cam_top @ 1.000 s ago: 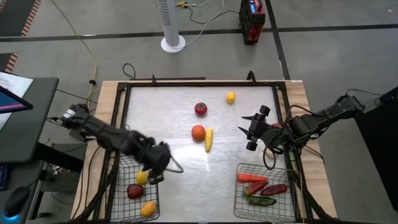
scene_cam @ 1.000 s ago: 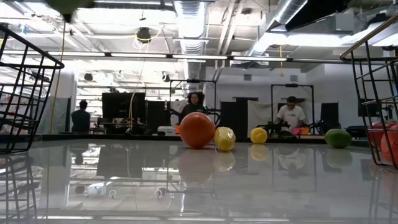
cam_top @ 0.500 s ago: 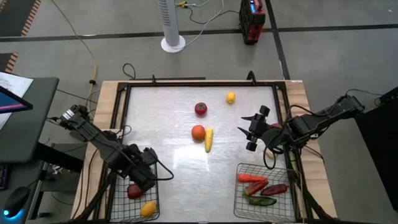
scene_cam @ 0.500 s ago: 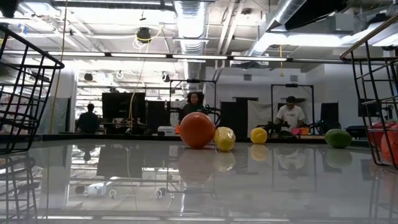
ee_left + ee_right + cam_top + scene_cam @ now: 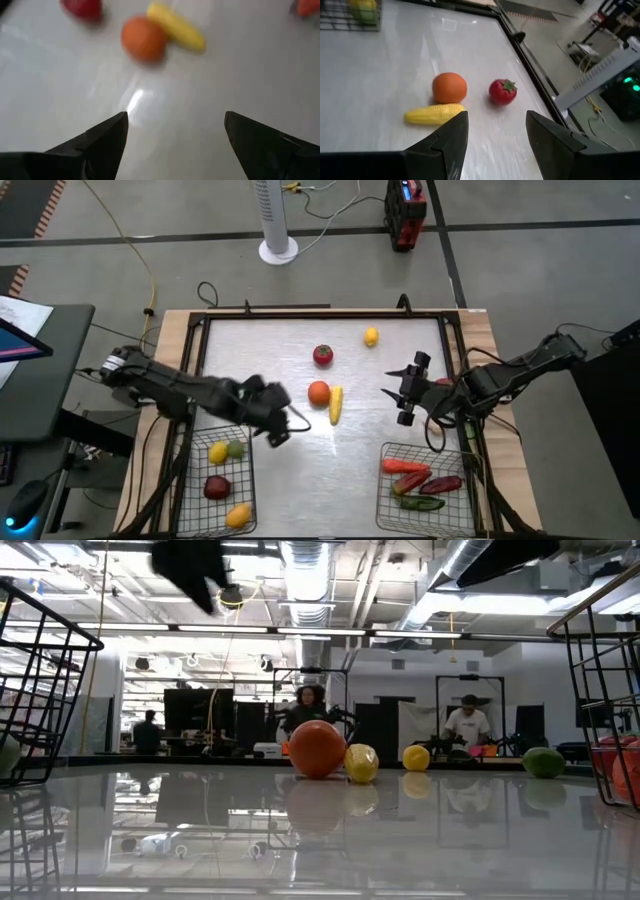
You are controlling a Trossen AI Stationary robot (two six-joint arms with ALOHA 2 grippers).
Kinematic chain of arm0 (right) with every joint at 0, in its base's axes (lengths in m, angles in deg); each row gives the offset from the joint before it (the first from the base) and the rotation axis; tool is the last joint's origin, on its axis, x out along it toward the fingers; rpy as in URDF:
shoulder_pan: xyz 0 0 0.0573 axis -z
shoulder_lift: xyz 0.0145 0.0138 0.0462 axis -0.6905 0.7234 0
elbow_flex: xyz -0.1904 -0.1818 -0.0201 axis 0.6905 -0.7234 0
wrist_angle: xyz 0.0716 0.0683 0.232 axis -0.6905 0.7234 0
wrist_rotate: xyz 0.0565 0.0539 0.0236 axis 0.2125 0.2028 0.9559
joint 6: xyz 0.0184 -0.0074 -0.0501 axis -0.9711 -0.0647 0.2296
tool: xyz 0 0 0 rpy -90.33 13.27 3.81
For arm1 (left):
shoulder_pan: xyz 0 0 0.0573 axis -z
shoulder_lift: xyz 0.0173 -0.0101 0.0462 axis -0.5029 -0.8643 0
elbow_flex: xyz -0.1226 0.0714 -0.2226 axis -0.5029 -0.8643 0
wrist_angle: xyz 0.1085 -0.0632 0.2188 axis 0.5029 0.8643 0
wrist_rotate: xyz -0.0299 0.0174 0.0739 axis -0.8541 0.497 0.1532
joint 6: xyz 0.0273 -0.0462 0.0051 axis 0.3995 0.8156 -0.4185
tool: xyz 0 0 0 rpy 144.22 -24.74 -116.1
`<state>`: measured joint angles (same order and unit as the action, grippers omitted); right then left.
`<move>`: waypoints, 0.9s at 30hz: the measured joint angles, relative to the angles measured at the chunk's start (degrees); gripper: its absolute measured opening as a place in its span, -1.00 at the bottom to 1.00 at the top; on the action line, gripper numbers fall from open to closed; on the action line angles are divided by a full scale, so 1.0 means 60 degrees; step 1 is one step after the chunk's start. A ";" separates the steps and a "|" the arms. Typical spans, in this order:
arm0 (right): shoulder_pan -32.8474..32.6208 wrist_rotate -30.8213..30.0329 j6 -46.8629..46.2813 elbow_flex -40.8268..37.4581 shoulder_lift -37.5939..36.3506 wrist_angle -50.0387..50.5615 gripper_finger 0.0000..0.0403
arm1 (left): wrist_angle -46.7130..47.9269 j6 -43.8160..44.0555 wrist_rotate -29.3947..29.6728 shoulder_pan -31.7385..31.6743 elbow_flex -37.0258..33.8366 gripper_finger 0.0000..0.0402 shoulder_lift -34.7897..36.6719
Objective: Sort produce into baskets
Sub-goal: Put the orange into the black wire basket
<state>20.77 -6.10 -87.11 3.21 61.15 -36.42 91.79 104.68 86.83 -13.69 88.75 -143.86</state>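
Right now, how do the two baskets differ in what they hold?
The left basket holds round pieces: a yellow one, a green one, a dark red one and a yellow-orange one. The right basket holds elongated pieces: orange, red, dark purple and green. The left basket's pieces lie spread out; the right basket's lie bunched together. Both are wire baskets at the table's near corners.

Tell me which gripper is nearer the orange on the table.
Left. The left gripper, fingers open and empty, hovers just beside the orange, toward the left basket. The right gripper waits farther off, beyond the yellow corn, fingers apart and empty.
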 joint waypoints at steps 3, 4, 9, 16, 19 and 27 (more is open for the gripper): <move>-0.0186 -0.0005 -0.0001 -0.0005 -0.0344 0.0080 0.12 | -0.2089 -0.1546 -0.0046 -0.0770 -0.0694 0.58 0.0000; -0.0260 -0.0007 -0.0001 -0.0068 -0.0470 0.0036 0.12 | -0.2572 -0.2002 -0.0076 -0.0999 -0.0899 0.58 0.0000; -0.0353 -0.0015 0.0034 -0.0967 -0.1409 -0.0049 0.12 | -0.4056 -0.2936 -0.0123 -0.2093 -0.1588 0.58 0.0000; -0.0022 -0.0044 0.0028 -0.1432 -0.2933 -0.0181 0.12 | -0.4900 -0.2209 -0.0508 -0.2854 -0.1914 0.58 -0.0657; -0.0061 -0.0036 0.0018 -0.1428 -0.3235 -0.0159 0.12 | -0.5582 -0.1817 -0.0478 -0.2880 -0.1914 0.58 -0.1169; -0.0311 -0.0029 0.0002 -0.1432 -0.3069 -0.0131 0.12 | -0.6909 -0.1355 0.0298 -0.2888 -0.1904 0.59 -0.2492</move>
<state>18.91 -6.27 -87.09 -5.38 42.73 -37.21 50.34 96.55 88.62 -31.01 77.33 -158.81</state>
